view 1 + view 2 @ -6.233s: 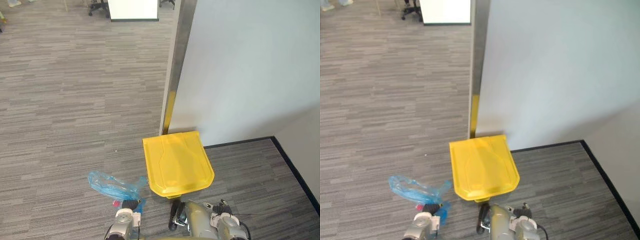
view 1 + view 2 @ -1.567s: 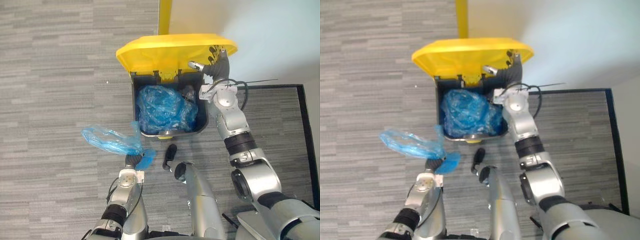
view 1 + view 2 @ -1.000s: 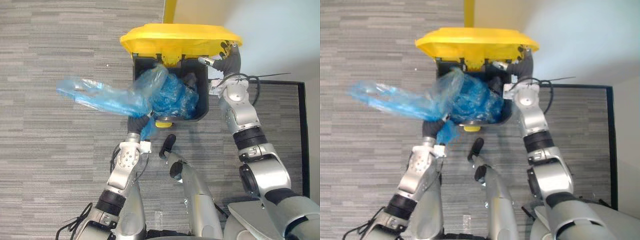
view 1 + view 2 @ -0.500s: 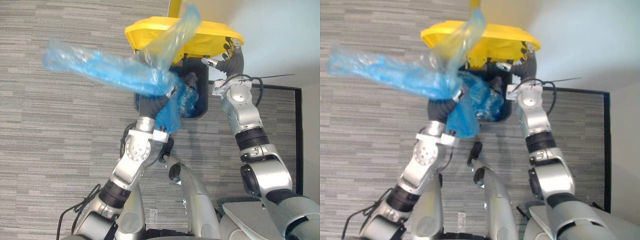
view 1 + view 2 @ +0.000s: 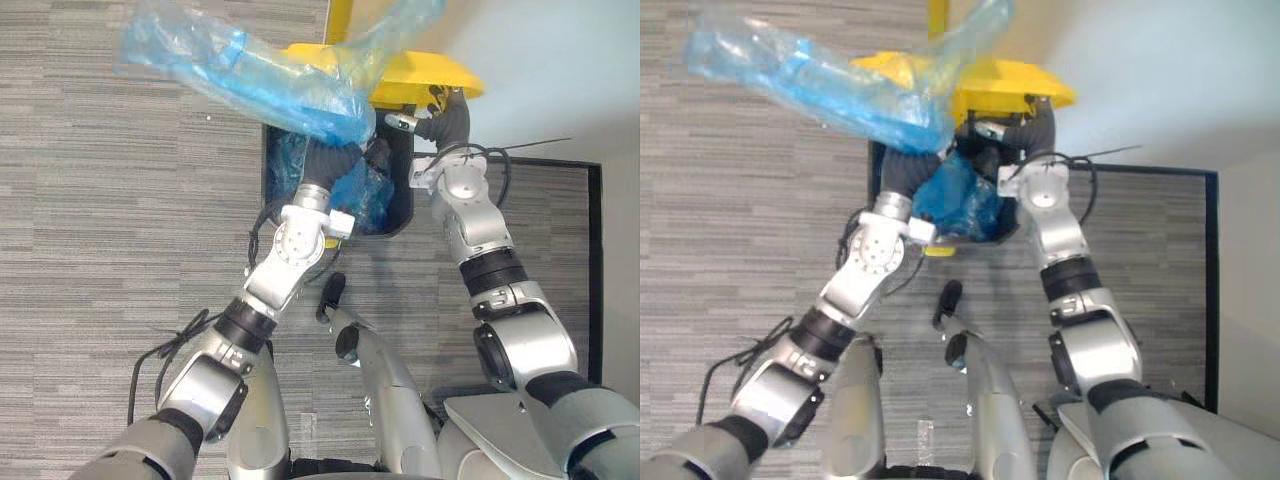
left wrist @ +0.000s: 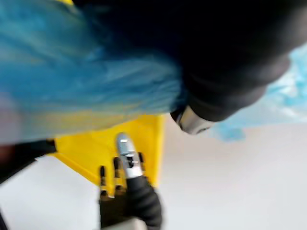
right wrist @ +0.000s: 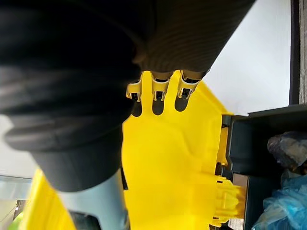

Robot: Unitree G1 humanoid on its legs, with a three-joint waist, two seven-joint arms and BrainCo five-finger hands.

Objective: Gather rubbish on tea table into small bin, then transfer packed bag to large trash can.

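Grey striped carpet (image 5: 90,250) covered the floor, meeting a pale wall (image 5: 560,70) at the far right. Against that wall stood 1 large trash can (image 5: 268,175), black-walled, with a yellow post (image 5: 338,20) rising just behind it. Its yellow lid (image 5: 435,75) was tipped up and back, and a blue liner (image 5: 372,195) bulged inside the open can. The packed blue bag (image 5: 250,70) hung in the air above the can's mouth and partly hid the lid and the can's far rim. The left hand (image 5: 326,160) reached up over the can from below, its fingers closed round the bag's bunched neck and mostly buried in film. The right hand (image 5: 442,115) was at the lid's right edge, its fingers (image 7: 156,91) straight, side by side and flat against the yellow plastic.
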